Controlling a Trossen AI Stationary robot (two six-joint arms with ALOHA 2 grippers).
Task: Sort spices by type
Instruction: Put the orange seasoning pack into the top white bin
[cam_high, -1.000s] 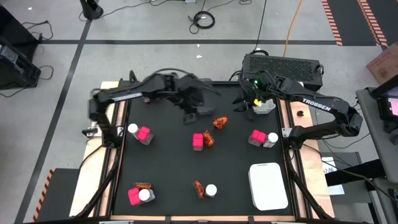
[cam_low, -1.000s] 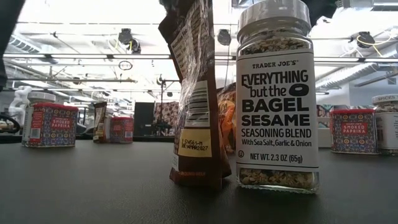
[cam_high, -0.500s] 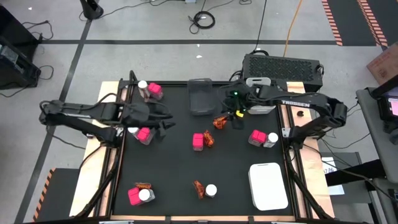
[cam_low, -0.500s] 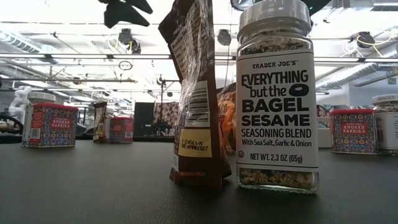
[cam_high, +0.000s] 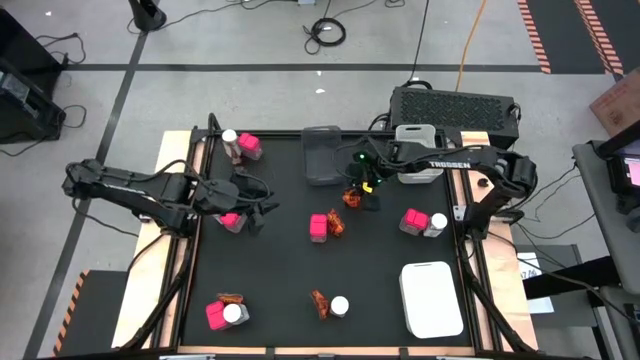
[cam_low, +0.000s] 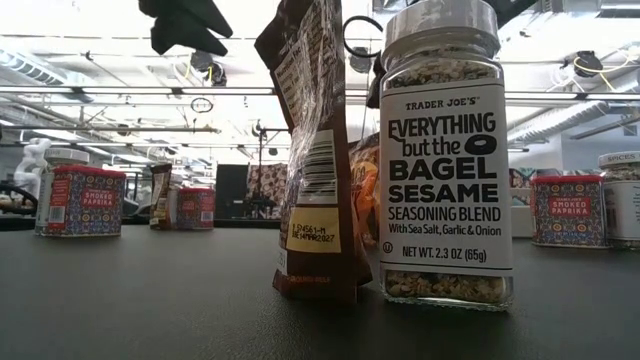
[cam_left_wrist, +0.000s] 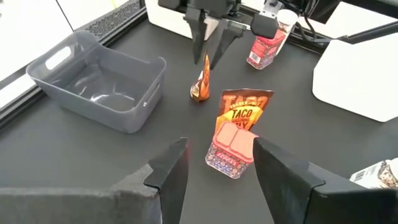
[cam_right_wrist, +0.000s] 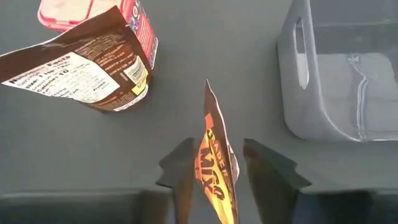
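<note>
An orange-red sachet (cam_high: 353, 197) stands on its lower edge on the black mat, just in front of the grey tray (cam_high: 322, 158). My right gripper (cam_right_wrist: 217, 171) hangs over it, open, one finger on each side of its upper edge. My left gripper (cam_left_wrist: 217, 168) is open with nothing between its fingers. It hovers by a pink pack (cam_high: 232, 218) and a white-lidded jar (cam_high: 213, 208) at the table's left. It looks toward the middle pink pack (cam_left_wrist: 231, 149), with a taco sachet (cam_left_wrist: 244, 109) standing right behind that pack. My right gripper comes from above, slanting down from the table's right. Its fingers (cam_right_wrist: 183, 171) stand on either side of the sachet's top edge (cam_left_wrist: 206, 60). I cannot tell whether they touch it. The sachet stands upright on the mat.
More spices lie about: a pink pack and jar (cam_high: 425, 222) at the right, another group (cam_high: 226, 312) at the near left, and a sachet and jar (cam_high: 330, 305) near the front. One more pair (cam_high: 240, 145) sits at the far left. A white bin (cam_high: 432, 298) is near right.
My left gripper has swung from beside the grey tray back toward the table's left edge and sunk a little, turning as it went. My right gripper has gone down and toward the table's left, from the far right onto the sachet by the tray.
</note>
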